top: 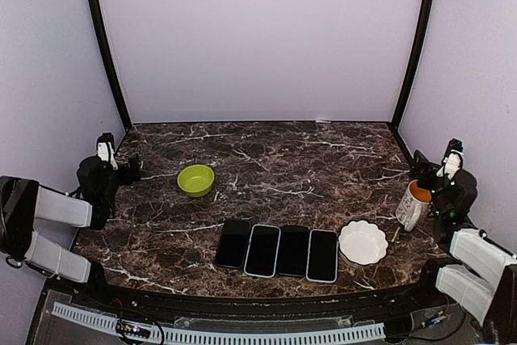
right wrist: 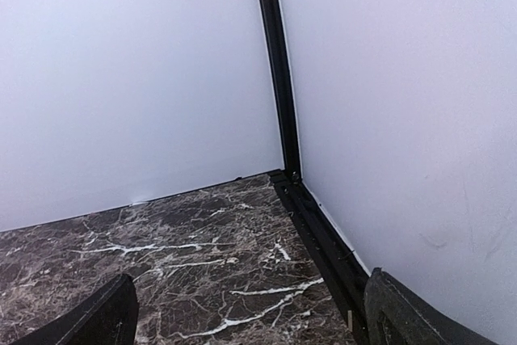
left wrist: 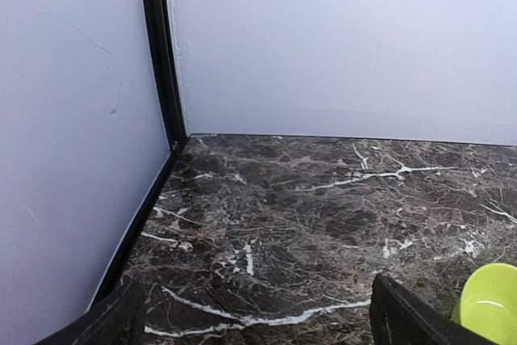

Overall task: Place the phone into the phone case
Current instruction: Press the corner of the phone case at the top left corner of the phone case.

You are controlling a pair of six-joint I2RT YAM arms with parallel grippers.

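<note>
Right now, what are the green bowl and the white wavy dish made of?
The small lime-green round bowl looks like smooth matte plastic: flat colour, hardly any shine. The white scalloped-rim dish looks like ceramic from its fluted edge, maybe plastic.

4 dark phones/cases (top: 262,250) flat, side-by-side, front centre.

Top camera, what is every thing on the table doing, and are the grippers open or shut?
Green bowl: upright, empty.
White dish: upright, empty.
Mug: upright, orange inside.
Row of four phones or cases: flat, side by side; cannot tell which is which.
Left gripper: open, holding nothing.
Right gripper: open, holding nothing.
</note>
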